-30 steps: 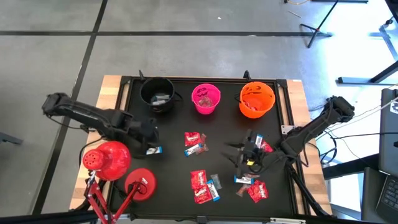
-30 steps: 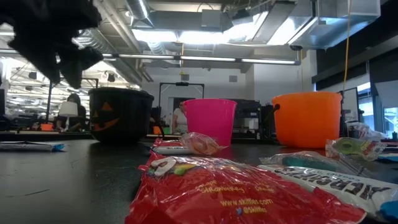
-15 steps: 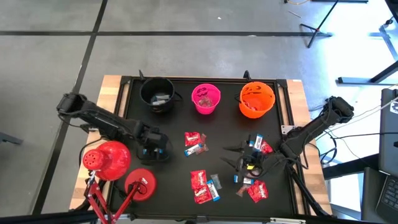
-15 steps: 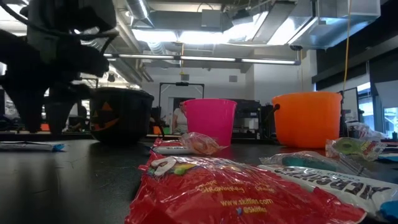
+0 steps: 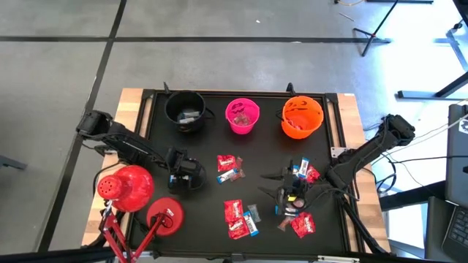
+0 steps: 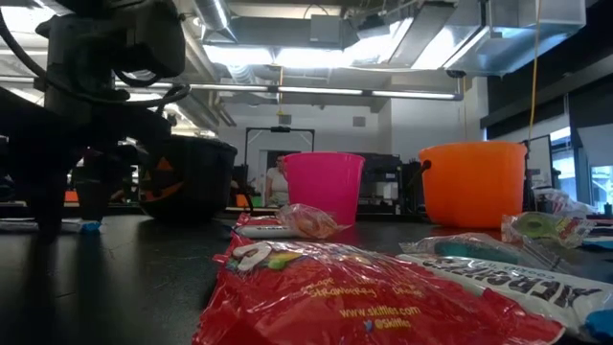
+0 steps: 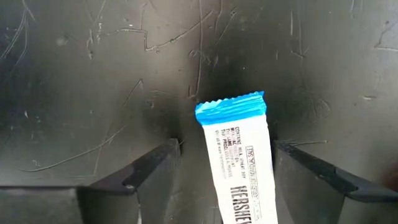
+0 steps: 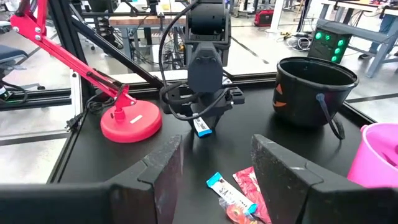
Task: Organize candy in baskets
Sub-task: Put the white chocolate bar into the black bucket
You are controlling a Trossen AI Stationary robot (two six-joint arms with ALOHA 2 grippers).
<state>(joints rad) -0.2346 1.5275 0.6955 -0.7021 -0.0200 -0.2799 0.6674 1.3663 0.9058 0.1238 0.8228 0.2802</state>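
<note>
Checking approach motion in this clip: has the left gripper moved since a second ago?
Yes. In the high view the left gripper has shifted down onto the blue-and-white candy at table left, now straddling it, open.

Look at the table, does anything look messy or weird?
Yes. Lots of candy lies scattered loose on the black table instead of in the three buckets along the far edge. A red lamp also sits by the left corner, which seems odd beside sweets.
</note>
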